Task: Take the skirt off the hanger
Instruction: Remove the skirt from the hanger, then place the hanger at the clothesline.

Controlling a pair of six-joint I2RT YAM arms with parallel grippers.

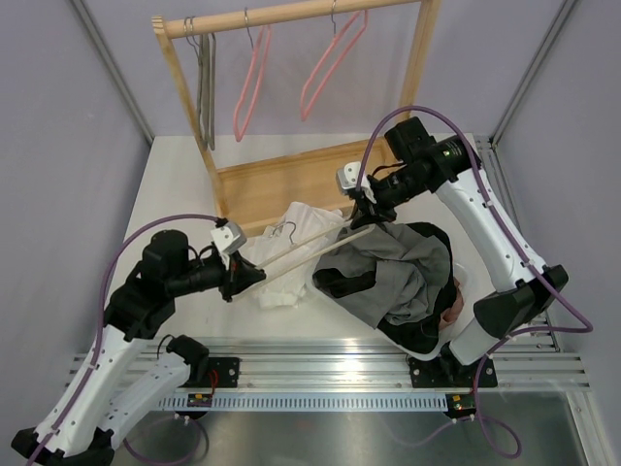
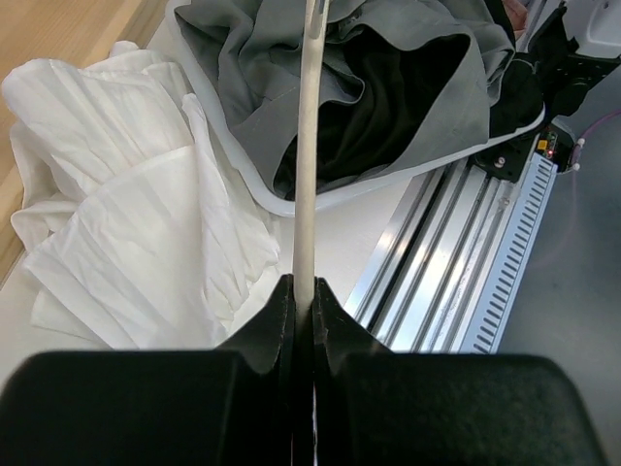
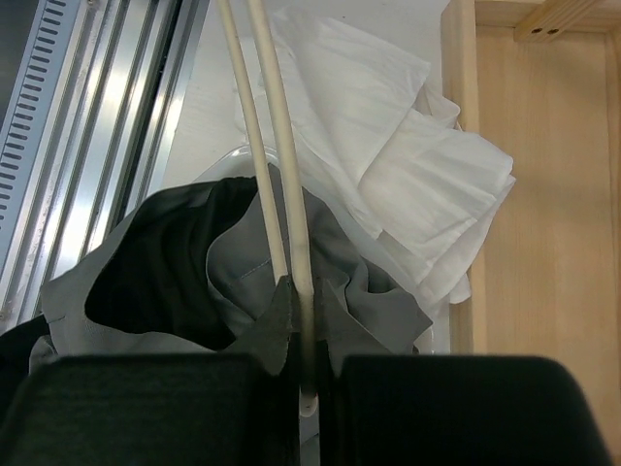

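Note:
A cream hanger (image 1: 303, 259) is held level above the table by both grippers, one at each end. My left gripper (image 1: 238, 282) is shut on its near-left end, seen in the left wrist view (image 2: 303, 291) clamping the rod (image 2: 306, 146). My right gripper (image 1: 367, 216) is shut on the far-right end (image 3: 303, 291), where two thin bars (image 3: 291, 194) meet. A white pleated skirt (image 1: 281, 288) lies crumpled on the table under the hanger (image 2: 126, 243) (image 3: 408, 184). No cloth shows on the bars.
Grey and black clothes (image 1: 398, 277) fill a white-rimmed bin (image 2: 260, 192) at the right. A wooden rack (image 1: 291, 15) at the back holds pink hangers (image 1: 330, 58) and a grey one (image 1: 206, 87); its base board (image 1: 281, 184) lies behind the skirt. Metal rails (image 1: 340, 354) run along the near edge.

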